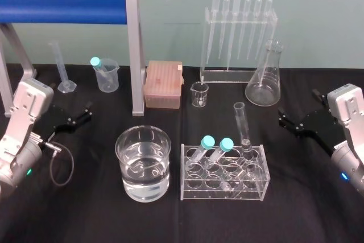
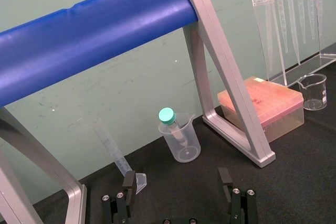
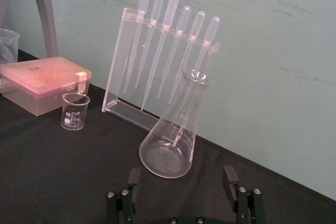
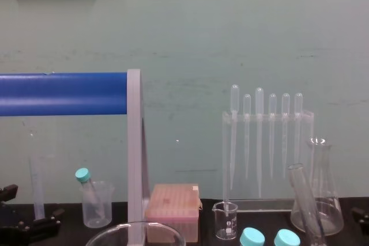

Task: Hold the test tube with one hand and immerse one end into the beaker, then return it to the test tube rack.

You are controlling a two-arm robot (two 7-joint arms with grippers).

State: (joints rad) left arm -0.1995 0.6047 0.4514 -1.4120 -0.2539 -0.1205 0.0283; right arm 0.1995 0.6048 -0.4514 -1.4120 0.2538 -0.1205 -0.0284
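The test tube (image 1: 241, 124) stands tilted in the right end of the clear test tube rack (image 1: 224, 190) at table centre; its open top shows low in the chest view (image 4: 301, 188). The wide beaker (image 1: 126, 166) holds water and stands just left of the rack, its rim (image 4: 135, 233) at the chest view's bottom edge. My left gripper (image 1: 79, 116) rests open at the far left, well behind the beaker; the left wrist view shows its fingers (image 2: 128, 182) apart around nothing. On the far right, my right gripper (image 1: 290, 120) is open too, its fingers (image 3: 229, 178) wide apart and pointing at the conical flask.
A blue bar on grey legs (image 1: 133, 55) spans the back left. Behind are a graduated cylinder (image 1: 62, 69), a plastic beaker with a teal-capped tube (image 1: 106, 74), a pink tip box (image 1: 164, 85), a small beaker (image 1: 199, 94), a pipette stand (image 1: 239, 38) and a conical flask (image 1: 266, 78). Two teal-capped tubes (image 1: 216, 146) lean in the rack.
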